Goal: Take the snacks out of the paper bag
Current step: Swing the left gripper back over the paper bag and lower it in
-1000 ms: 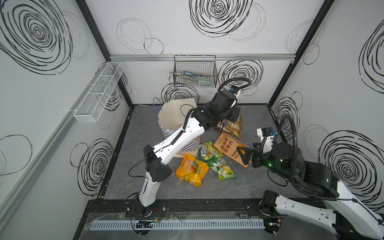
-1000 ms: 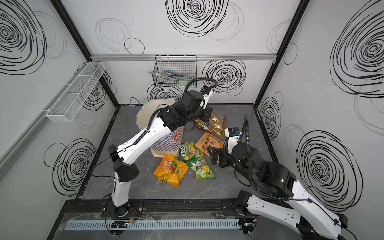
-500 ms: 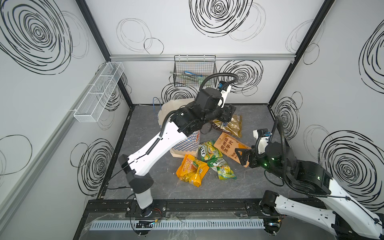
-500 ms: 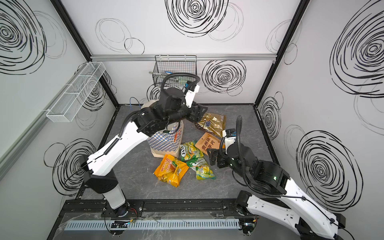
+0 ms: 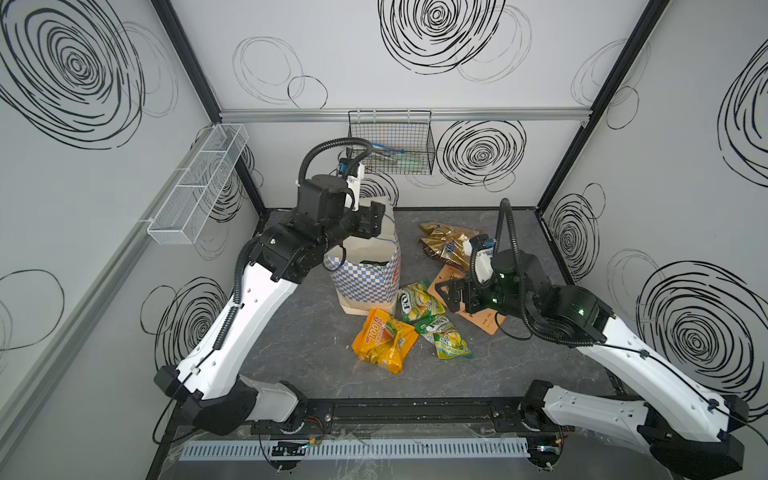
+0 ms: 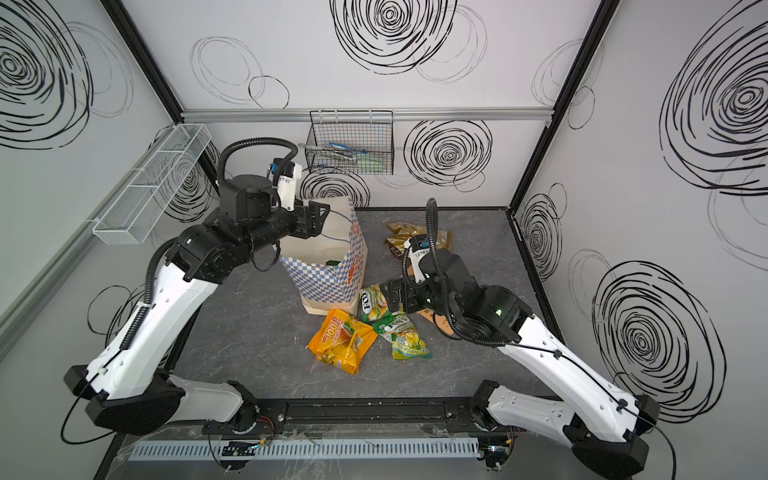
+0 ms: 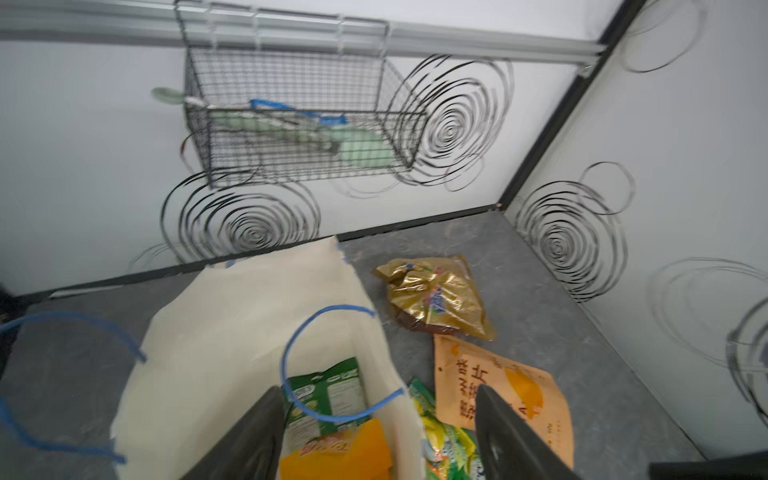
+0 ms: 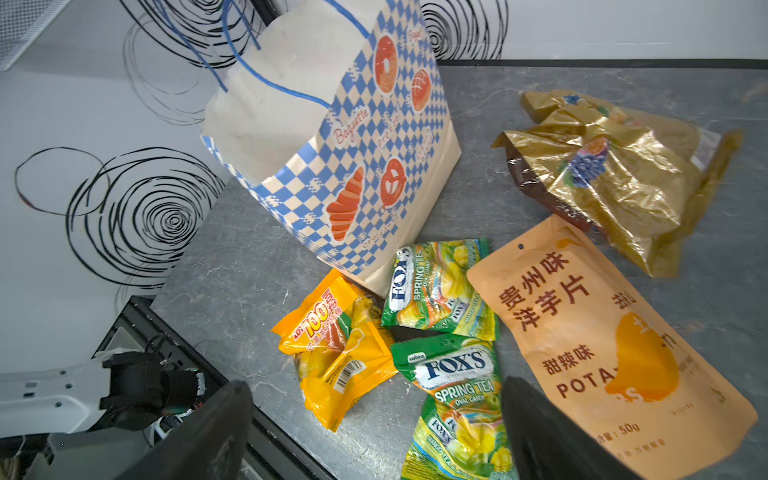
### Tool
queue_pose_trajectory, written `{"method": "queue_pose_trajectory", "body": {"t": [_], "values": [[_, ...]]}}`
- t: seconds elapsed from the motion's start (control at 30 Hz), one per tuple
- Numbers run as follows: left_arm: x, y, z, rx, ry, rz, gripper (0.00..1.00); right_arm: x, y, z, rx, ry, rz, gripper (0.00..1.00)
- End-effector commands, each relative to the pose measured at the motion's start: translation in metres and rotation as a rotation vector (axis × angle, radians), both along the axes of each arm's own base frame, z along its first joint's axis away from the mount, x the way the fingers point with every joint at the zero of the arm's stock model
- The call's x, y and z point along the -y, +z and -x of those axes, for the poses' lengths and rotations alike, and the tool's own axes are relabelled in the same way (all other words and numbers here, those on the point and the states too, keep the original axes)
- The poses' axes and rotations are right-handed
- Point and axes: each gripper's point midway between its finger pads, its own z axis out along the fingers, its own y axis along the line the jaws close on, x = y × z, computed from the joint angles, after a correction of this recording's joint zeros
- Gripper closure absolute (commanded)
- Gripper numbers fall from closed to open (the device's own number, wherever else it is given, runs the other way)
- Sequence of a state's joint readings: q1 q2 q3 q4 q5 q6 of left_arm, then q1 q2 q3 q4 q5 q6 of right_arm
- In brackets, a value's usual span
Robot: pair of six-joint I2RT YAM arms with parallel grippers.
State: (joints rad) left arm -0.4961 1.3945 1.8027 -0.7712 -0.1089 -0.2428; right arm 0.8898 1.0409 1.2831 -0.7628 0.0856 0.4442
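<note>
With left gripper (image 7: 378, 392) spread wide, empty, just above the paper bag (image 7: 232, 332), drop straight onto green packet (image 7: 328, 390) right beneath it, pinch top edge, dodge the blue handle (image 7: 332, 308); leave right gripper (image 8: 376, 384), also spread and empty, over the loose packets (image 8: 436, 286).

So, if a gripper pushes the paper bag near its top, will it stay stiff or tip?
The paper bag stands tall on a narrow base, so it would probably tip. Its thin creased wall would likely buckle first. Only a green packet and an orange packet show inside, so it is probably light.
</note>
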Motion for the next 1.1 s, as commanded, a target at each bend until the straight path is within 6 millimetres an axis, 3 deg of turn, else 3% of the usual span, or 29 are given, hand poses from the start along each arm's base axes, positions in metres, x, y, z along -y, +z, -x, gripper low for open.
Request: {"method": "queue_pose_trajectory", "body": {"t": [0.0, 0.2, 0.33, 0.77, 1.07], "values": [[-0.021, -0.027, -0.018, -0.07, 0.029, -0.06, 0.25, -0.015, 0.019, 0.002, 0.022, 0.068, -0.06, 0.03], [-0.052, -0.08, -0.068, -0.198, 0.12, -0.146, 0.26, -0.013, 0.015, 0.005, 0.006, 0.071, -0.06, 0.03], [-0.047, -0.109, -0.085, -0.248, 0.087, -0.194, 0.26, -0.006, 0.013, 0.01, 0.006, 0.057, -0.075, 0.03], [-0.033, -0.223, -0.109, -0.498, 0.014, -0.206, 0.26, -0.006, 0.014, 0.01, 0.011, 0.06, -0.08, 0.03], [-0.03, -0.275, -0.12, -0.57, -0.001, -0.236, 0.21, -0.002, 0.022, 0.01, 0.035, 0.049, -0.095, 0.03]]}}
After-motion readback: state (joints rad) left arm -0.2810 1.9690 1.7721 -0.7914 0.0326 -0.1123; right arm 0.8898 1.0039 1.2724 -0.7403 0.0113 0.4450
